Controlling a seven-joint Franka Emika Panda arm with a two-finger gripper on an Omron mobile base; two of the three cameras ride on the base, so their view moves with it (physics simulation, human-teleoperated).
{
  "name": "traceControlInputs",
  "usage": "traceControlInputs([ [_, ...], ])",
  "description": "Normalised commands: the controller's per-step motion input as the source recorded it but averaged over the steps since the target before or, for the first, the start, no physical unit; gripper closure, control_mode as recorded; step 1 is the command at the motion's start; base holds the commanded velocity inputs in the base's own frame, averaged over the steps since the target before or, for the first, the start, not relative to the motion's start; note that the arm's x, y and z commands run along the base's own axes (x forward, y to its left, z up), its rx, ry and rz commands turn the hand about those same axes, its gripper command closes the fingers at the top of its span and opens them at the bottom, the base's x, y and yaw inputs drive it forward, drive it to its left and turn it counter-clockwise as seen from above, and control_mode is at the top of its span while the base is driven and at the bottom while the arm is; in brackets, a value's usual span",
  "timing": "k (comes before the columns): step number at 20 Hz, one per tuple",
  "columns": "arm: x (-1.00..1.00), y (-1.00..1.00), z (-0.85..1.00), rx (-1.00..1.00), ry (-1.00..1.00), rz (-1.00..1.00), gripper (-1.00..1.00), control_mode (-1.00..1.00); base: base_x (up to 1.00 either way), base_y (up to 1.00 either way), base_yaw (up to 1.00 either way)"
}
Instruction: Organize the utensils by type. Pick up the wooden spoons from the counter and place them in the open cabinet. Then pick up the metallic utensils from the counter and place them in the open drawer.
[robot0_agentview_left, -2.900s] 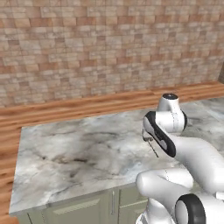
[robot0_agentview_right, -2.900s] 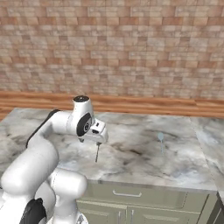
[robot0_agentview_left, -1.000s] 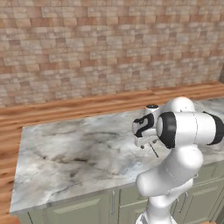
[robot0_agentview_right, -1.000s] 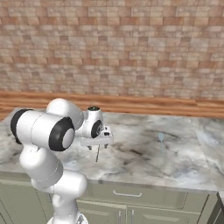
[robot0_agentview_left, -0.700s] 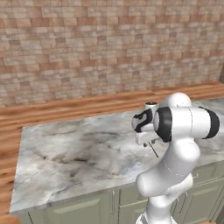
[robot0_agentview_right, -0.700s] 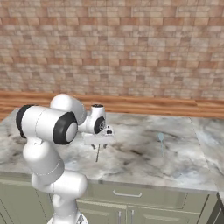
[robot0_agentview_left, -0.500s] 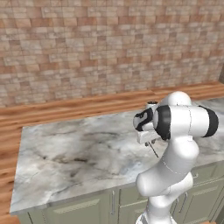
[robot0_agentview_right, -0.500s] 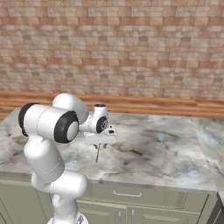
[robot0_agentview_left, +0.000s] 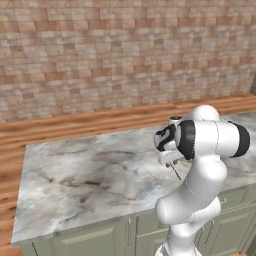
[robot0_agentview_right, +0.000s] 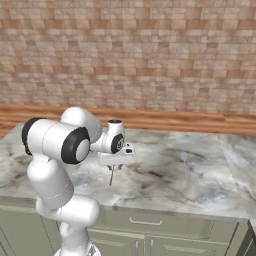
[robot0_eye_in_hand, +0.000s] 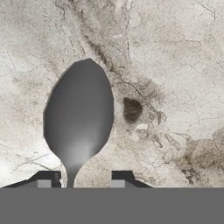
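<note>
The white arm rises from its base, bends through a dark-banded elbow joint and reaches forward with the wrist level, the gripper (robot0_agentview_right: 116, 165) pointing straight down. In the left base view the gripper (robot0_agentview_left: 169, 161) sits at about 9 o'clock from the elbow joint. In the hand view the two dark fingertips (robot0_eye_in_hand: 44, 178) rise at 6 o'clock, set partly apart, not fully spread

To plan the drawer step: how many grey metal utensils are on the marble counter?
2. One grey metal spoon lies under the gripper, handle between its tips; one slim pale-grey spoon lies farther right on the marble counter. The arm may hide others.
</note>
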Motion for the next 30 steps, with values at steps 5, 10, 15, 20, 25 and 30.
traceControlInputs([
  [5, -0.22, 0.00, -0.32, -0.02, 0.00, 0.00, 1.00, -1.00, 0.00, 0.00, 0.00],
  [10, -0.24, 0.00, -0.03, 0.00, 0.03, 0.00, 1.00, -1.00, 0.00, 0.00, 0.00],
  [15, -0.28, 0.00, 0.00, 0.00, 0.02, 0.00, 1.00, -1.00, 0.00, 0.00, 0.00],
  [20, -0.24, 0.00, 0.10, 0.00, 0.00, 0.00, 1.00, -1.00, 0.00, 0.00, 0.00],
  [25, -0.19, -0.01, 0.52, 0.00, 0.00, 0.01, 1.00, -1.00, 0.00, 0.00, 0.00],
  [30, -0.24, 0.00, 0.65, 0.00, 0.00, 0.05, 1.00, -1.00, 0.00, 0.00, 0.00],
])
